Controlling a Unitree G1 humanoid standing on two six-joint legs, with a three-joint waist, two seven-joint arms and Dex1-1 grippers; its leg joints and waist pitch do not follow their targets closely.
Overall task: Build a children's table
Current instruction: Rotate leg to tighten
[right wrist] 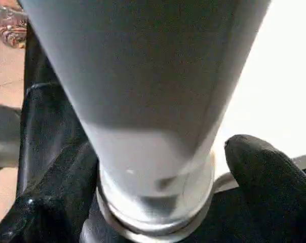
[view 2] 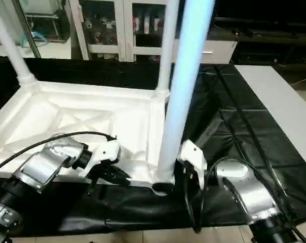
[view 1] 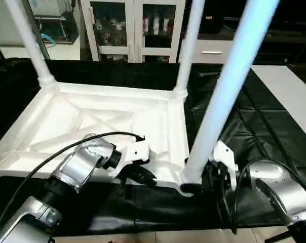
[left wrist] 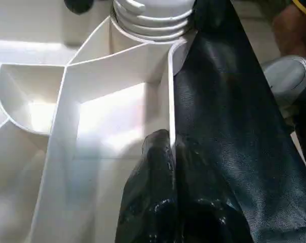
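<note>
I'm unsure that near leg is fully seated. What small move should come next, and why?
Probably close the right hand on the near leg at its base and twist it tighter: the hand stands open around it, while the left hand, shut, pinches the tabletop rim steady.

One white tabletop [view 1: 92, 121] lies upside down on one black sheet [view 1: 229, 101]. Three white legs stand in it: far left [view 1: 29, 40], far right [view 1: 191, 45], near right [view 1: 229, 86]. Two grippers: left [view 1: 143, 174], right [view 1: 214, 177].

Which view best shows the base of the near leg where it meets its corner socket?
The right wrist view: the near leg meets its socket collar close up. The left wrist view shows its threaded base beside the tabletop ribs; the head views show most of the leg.
</note>
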